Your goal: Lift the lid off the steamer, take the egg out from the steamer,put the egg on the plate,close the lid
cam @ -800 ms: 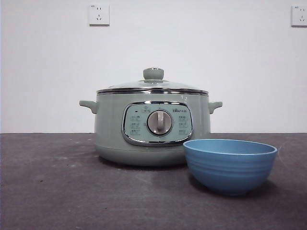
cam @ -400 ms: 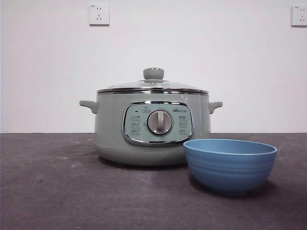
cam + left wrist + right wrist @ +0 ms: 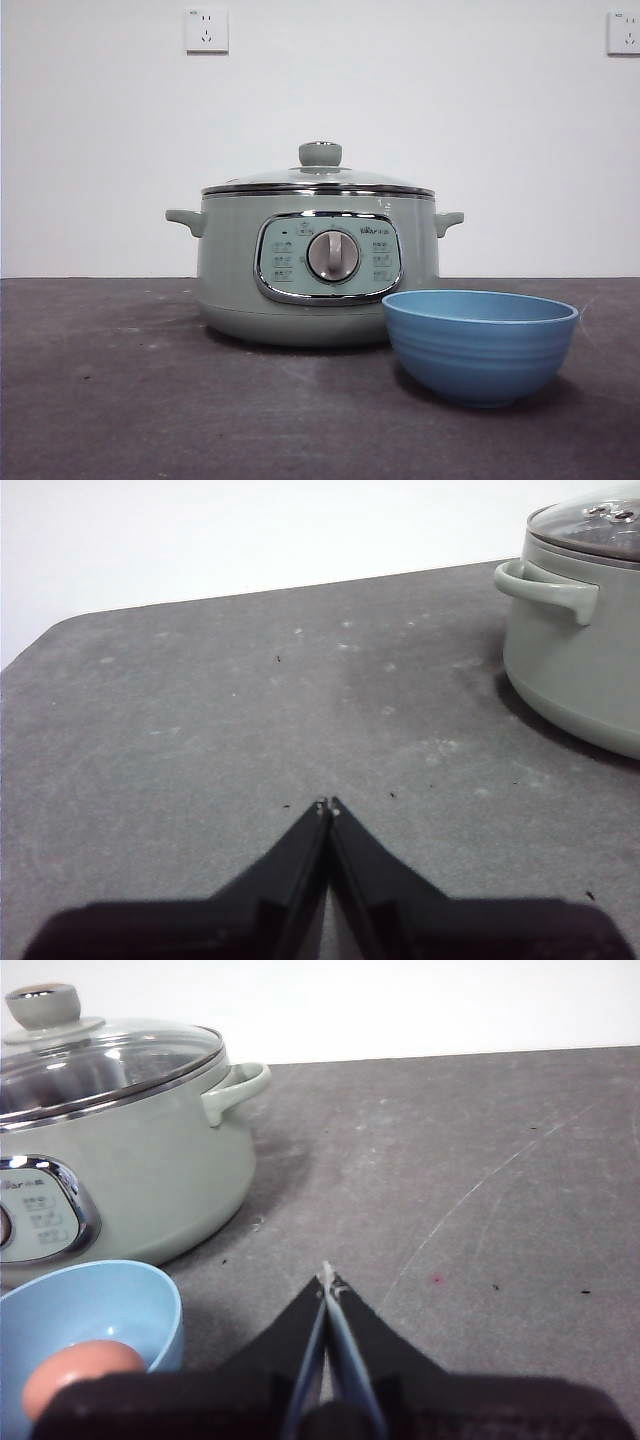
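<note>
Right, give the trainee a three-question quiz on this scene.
1. True or false: the lid sits on the steamer.
2. Where is the egg? A) on the table B) in the plate C) in a tool
3. Fill in: both the left tool and the right tool are ____.

Key: 1 true; 2 B; 3 shut

Bench (image 3: 120, 400): bare dark surface on both outer sides of the pot (image 3: 318, 262). Blue bowl (image 3: 480, 345): stands just in front of the pot's right side, egg (image 3: 78, 1372) inside, mouth open from above. Lid (image 3: 318, 178): seated on the pot, knob unobstructed overhead. Both pincers closed, well clear, over bare bench.
</note>
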You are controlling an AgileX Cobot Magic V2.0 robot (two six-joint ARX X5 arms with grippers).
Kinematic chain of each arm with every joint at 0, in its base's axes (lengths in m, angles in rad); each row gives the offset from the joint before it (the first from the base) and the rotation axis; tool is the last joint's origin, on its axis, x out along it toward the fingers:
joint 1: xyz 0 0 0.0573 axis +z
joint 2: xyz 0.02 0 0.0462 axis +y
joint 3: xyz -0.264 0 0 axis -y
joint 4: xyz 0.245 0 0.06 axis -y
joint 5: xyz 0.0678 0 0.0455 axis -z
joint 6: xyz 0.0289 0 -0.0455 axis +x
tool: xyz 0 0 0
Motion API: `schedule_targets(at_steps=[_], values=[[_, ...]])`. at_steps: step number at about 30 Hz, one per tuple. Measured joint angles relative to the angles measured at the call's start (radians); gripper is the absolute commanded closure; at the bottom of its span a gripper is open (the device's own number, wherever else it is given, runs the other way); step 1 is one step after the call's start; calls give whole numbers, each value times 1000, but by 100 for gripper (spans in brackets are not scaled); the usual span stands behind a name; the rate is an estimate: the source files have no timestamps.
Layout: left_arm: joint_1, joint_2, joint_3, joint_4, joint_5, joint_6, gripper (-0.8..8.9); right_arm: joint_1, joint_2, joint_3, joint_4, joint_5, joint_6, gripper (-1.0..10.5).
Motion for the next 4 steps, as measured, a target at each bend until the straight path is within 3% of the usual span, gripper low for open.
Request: schedule_targets(at_steps=[4], values=[[0, 0, 0, 0, 0, 0, 817, 0, 0, 0, 0, 0, 0, 946]])
